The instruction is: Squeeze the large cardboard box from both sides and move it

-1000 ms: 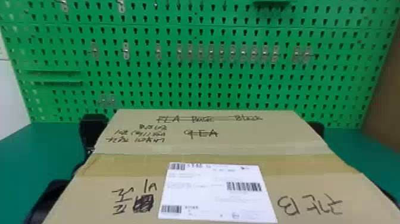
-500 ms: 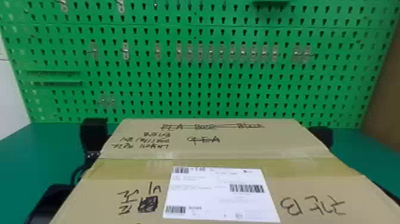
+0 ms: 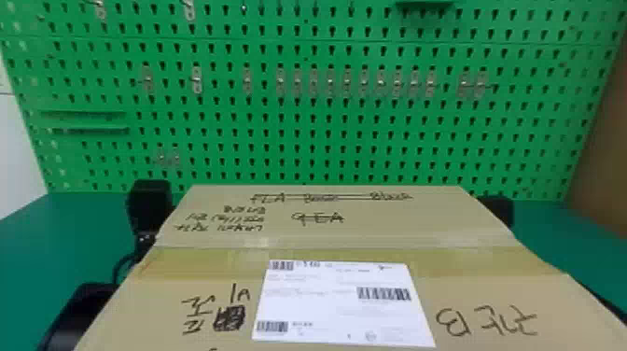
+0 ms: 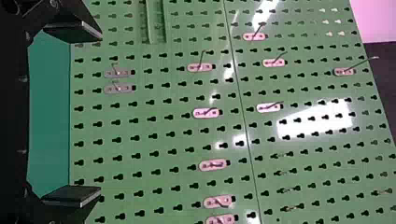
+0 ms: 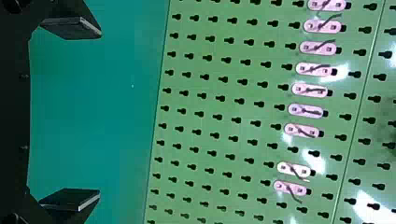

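Large cardboard box (image 3: 396,233) between the left arm (image 3: 149,205) and the right arm (image 3: 499,212)
Head view: the box sits ahead, over the table (image 3: 37,242), with the left arm beside one flank and the right arm beside the other; neither looks clearly nearer, so the squeeze probably depends on even inward pressure, though firm contact cannot be told, nor the box's long axis; left wrist view: the left claw (image 4: 97,114) has its fingers wide apart and empty, facing the pegboard (image 4: 163,116), the box out of view; right wrist view: the right claw (image 5: 98,113) is likewise spread and empty, the box out of view
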